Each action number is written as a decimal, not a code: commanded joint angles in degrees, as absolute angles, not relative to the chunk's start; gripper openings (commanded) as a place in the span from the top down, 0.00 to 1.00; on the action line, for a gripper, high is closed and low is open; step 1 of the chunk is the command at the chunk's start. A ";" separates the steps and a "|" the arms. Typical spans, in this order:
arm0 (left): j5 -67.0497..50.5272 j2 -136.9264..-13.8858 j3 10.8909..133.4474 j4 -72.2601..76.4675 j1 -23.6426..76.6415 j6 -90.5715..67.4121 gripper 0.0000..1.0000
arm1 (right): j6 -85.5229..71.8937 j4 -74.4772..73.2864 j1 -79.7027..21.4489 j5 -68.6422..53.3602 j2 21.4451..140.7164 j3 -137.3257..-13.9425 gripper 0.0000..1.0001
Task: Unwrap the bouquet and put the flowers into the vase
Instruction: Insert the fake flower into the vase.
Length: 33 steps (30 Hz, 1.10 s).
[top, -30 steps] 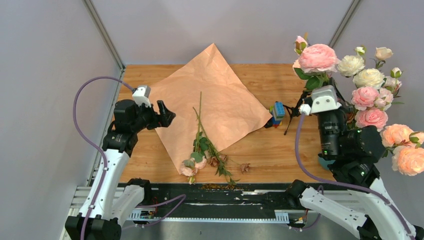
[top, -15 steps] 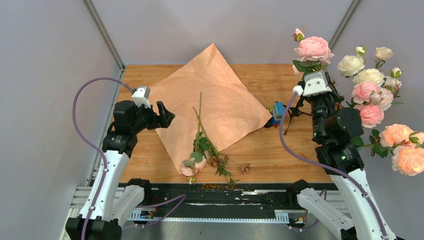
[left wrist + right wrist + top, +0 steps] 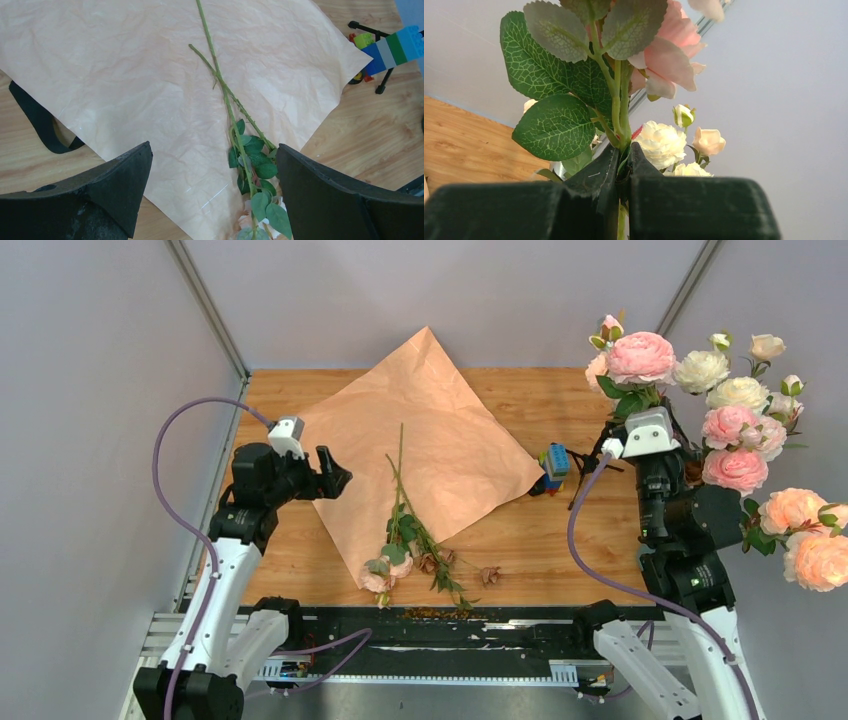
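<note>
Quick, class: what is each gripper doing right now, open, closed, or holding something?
Left gripper: open, holding nothing.
Right gripper: shut on the stem of a pink rose.

Soft, even light from above makes the overhead view bright, with only thin shadows under the edge of the paper (image 3: 430, 430) on the table (image 3: 560, 540), while the peach roses (image 3: 815, 558) at the right edge glow almost washed out. In both wrist views the black fingers (image 3: 100, 195) are dark masses with little detail. In the right wrist view the leaves (image 3: 554, 127) are crisp and the cream roses (image 3: 661, 145) behind are slightly soft.
</note>
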State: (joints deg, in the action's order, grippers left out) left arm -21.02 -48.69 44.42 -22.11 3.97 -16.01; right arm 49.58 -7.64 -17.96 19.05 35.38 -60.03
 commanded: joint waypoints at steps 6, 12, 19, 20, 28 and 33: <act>-22.57 -48.78 44.03 -18.81 3.21 -13.69 0.00 | 49.57 -3.97 -13.45 11.63 36.12 -59.27 1.00; -22.61 -48.82 44.03 -19.15 3.15 -13.15 0.00 | 47.66 -2.27 -8.23 8.82 35.96 -57.05 1.00; -22.86 -49.38 44.12 -19.20 3.11 -12.77 0.00 | 45.00 -1.12 -3.99 8.50 35.13 -54.35 1.00; -22.85 -49.47 44.12 -19.17 3.08 -12.75 0.00 | 45.04 -0.63 -3.96 9.69 34.97 -53.73 1.00; -24.29 -51.32 44.19 -18.71 3.12 -13.12 0.00 | 44.62 5.69 -3.87 20.55 31.02 -48.00 1.00; -24.65 -51.94 44.30 -18.56 3.13 -13.05 0.00 | 44.99 10.23 -3.85 26.36 29.50 -44.52 1.00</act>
State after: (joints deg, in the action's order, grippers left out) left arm -23.42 -51.88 44.16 -20.71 3.64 -14.28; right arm 45.91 5.76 -4.29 18.44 30.39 -46.85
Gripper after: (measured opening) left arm 0.998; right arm 0.057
